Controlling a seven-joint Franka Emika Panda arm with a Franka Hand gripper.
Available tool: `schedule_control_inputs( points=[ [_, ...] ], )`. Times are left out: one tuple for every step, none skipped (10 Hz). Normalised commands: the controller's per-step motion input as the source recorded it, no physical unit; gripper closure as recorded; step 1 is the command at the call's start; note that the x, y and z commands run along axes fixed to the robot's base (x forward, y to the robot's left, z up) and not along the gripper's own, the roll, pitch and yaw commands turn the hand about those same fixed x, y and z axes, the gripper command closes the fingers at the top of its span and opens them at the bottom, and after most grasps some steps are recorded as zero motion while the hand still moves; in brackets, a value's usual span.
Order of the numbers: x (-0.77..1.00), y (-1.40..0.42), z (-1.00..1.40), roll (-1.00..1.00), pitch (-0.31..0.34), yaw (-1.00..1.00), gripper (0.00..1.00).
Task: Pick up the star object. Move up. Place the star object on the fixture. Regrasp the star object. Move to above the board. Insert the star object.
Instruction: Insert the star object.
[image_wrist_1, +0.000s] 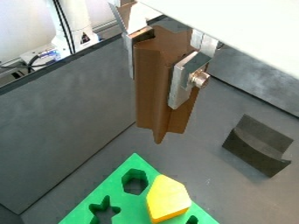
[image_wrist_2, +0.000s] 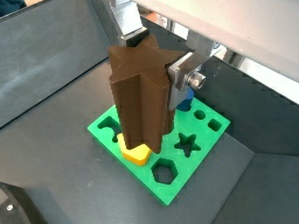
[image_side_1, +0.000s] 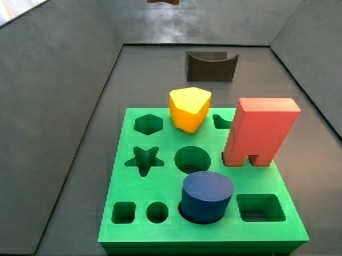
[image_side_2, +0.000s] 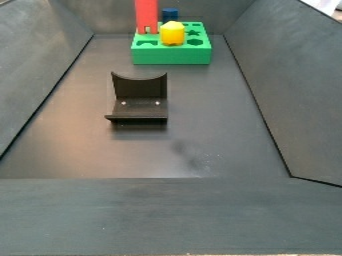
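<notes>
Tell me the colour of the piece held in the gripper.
Brown, wood-coloured: the star object in the gripper, clearest in a wrist view.

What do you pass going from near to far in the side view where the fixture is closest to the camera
Fixture → green board with the yellow block on it → red block. The gripper isn't visible there; in a wrist view it holds the star object.

No readable text, label, brand, number or sign is showing in any view. The tool (image_wrist_2: 176, 74), gripping the star object (image_wrist_2: 142, 92) high above the board (image_wrist_2: 208, 140), is showing bare metal plates with no marking. The board, the fixture (image_side_2: 136, 97) and the blocks standing in the board are carrying plain surfaces, and the dark floor (image_side_2: 187, 150) is bearing no lettering either.
</notes>
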Motion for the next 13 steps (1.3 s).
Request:
schedule_control_inputs(
  points=[
    [0.00, -0.16, -0.13, -0.09, -0.059, -0.08, 1.00],
    [0.00, -0.12, -0.17, -0.12, -0.081, -0.05, 1.00],
    [0.00, -0.19, -0.21, -0.09, -0.066, -0.01, 1.00],
    [0.00, -0.19, -0.23, -0.11, -0.054, -0.07, 1.00],
    [0.00, -0.18, -0.27, -0.10, -0.017, -0.10, 1.00],
    [0.00, -0.17, -0.31, -0.11, -0.051, -0.09, 1.00],
    [0.00, -0.21, -0.34, -0.11, -0.079, -0.13, 1.00],
    [-0.07, -0.18, -0.37, -0.10, -0.113, -0.13, 1.00],
    [-0.07, -0.21, -0.41, -0.09, -0.130, -0.11, 1.00],
    [-0.21, -0.19, -0.43, -0.09, -0.186, -0.16, 1.00],
    [-0.26, -0.17, -0.41, -0.09, -0.204, -0.19, 1.00],
    [-0.18, -0.18, -0.35, -0.09, -0.183, -0.32, 1.00],
    [-0.15, -0.17, -0.31, -0.07, -0.151, -0.43, 1.00]
  ],
)
